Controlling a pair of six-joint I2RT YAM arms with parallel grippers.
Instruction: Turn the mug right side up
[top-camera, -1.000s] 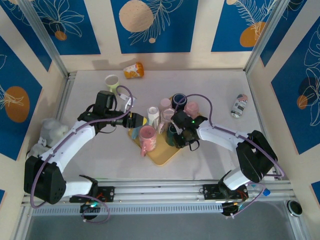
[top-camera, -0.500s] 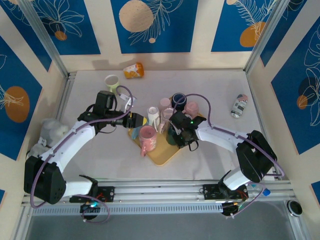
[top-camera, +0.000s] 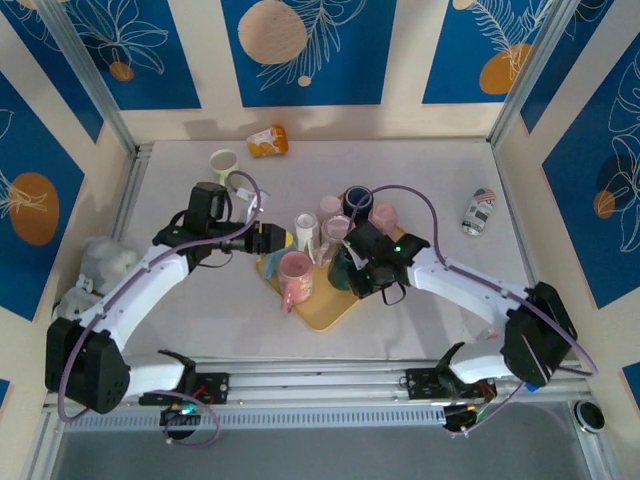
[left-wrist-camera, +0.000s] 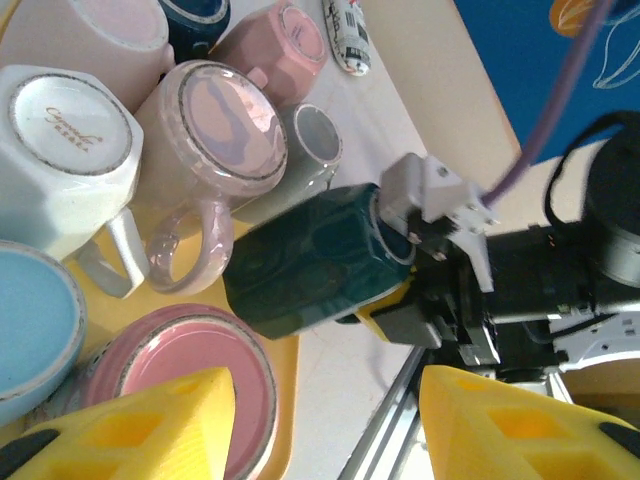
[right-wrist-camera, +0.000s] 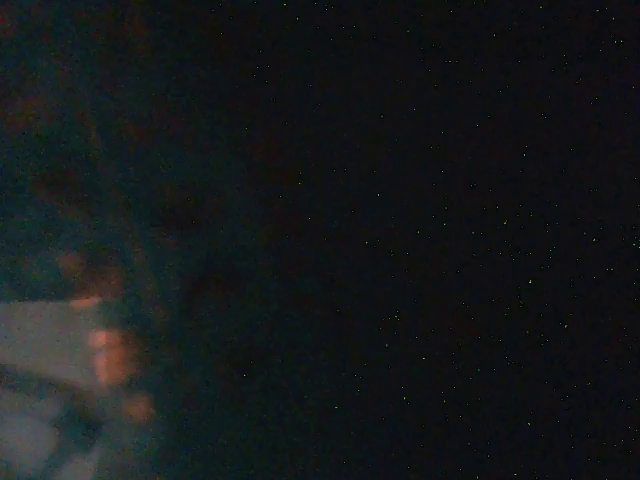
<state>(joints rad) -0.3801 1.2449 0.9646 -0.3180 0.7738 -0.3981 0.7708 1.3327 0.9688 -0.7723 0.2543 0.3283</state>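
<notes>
1. The right arm reached in from the right, elbow bent, with the right gripper (top-camera: 358, 264) clamped on the handle of the dark green mug (left-wrist-camera: 310, 255).
2. That mug was held tilted in the air over the right edge of the yellow tray (top-camera: 325, 310), just beside an upside-down pink mug (left-wrist-camera: 225, 115).
3. The left arm stretched across the surface (top-camera: 430, 175), and the left gripper (left-wrist-camera: 325, 430) hung with its fingers apart and empty.
</notes>
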